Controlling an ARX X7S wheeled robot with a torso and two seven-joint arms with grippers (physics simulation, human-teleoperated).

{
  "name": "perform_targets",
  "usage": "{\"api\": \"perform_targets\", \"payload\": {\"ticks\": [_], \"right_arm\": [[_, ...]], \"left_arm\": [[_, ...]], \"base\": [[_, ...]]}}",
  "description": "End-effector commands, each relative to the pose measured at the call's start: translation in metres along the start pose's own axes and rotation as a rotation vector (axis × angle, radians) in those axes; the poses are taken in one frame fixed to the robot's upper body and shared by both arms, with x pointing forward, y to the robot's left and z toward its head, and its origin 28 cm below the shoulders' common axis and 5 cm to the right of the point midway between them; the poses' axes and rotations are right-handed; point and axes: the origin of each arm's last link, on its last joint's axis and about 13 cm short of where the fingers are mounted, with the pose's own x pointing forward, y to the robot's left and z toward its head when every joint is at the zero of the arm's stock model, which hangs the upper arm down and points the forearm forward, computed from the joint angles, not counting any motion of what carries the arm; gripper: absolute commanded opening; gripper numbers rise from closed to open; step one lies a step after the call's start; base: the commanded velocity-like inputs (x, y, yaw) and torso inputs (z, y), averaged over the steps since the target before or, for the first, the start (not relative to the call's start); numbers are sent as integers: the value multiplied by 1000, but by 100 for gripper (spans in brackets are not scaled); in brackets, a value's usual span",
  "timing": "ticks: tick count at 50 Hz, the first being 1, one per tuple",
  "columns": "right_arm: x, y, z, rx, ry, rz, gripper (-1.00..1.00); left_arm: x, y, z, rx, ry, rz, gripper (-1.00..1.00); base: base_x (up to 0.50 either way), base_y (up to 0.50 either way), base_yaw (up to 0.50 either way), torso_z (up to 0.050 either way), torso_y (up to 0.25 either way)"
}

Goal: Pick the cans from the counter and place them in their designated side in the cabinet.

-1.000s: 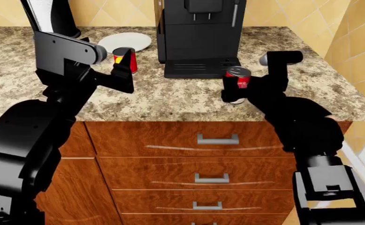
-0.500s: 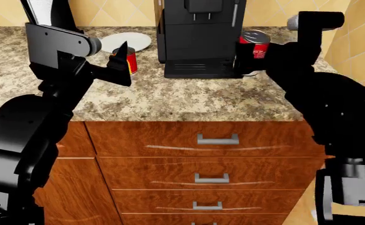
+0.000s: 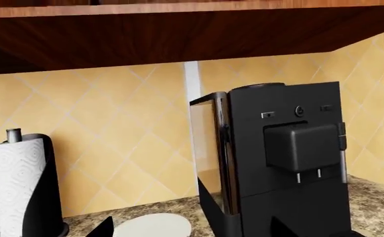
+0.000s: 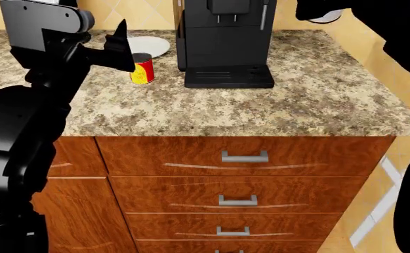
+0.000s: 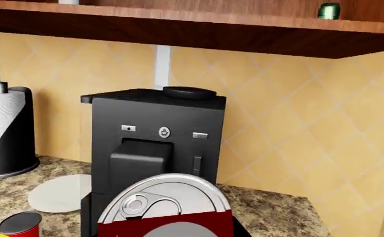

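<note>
The shorter red-and-yellow can (image 4: 142, 69) stands on the speckled counter (image 4: 275, 110), also seen in the right wrist view (image 5: 19, 224). My left gripper (image 4: 120, 48) is open and empty, raised just above and left of that can. In the left wrist view its fingertips (image 3: 103, 228) stand wide apart and the can is out of view. My right gripper (image 5: 169, 231) is shut on the taller red-and-white can (image 5: 166, 202), held high at the head view's top right, where only its pale base (image 4: 325, 17) shows. The cabinet's wooden underside (image 5: 178, 24) is above.
A black coffee machine (image 4: 224, 42) stands at the back middle of the counter. A white plate (image 4: 147, 45) lies left of it, and a paper-towel roll (image 3: 18, 187) stands farther left. A small green object (image 5: 328, 10) sits in the cabinet. Drawers (image 4: 242, 158) are below the counter.
My right arm has lifted the red-and-white can off the counter, up and to the far right. My left gripper has risen and moved back-left, leaving the short can standing uncovered.
</note>
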Motion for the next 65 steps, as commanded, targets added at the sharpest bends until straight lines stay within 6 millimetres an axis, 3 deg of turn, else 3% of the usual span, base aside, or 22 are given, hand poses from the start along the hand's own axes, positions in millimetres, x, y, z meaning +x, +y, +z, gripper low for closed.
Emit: {"api": "perform_targets", "payload": {"ticks": [1, 13, 31, 47, 56, 65], "right_arm": [[-10, -10, 66, -72, -76, -100, -100], [0, -26, 138, -51, -121, -137, -100], [18, -33, 190, -109, -179, -149, -100], [6, -29, 206, -146, -217, -178, -100], [6, -27, 204, -93, -207, -226, -100], [6, -25, 206, -95, -211, -228, -100]], "left_arm": [[13, 7, 16, -7, -30, 98, 100], [19, 20, 29, -6, -10, 146, 100], [31, 26, 40, -7, 26, 191, 100], [49, 40, 50, 4, 54, 199, 100], [58, 50, 60, 30, 67, 211, 100], [61, 70, 76, 66, 87, 183, 100]], "base": [[0, 0, 0, 0, 0], [0, 0, 0, 0, 0], [0, 0, 0, 42, 0], [0, 0, 0, 50, 0], [0, 0, 0, 50, 0], [0, 0, 0, 32, 0]]}}
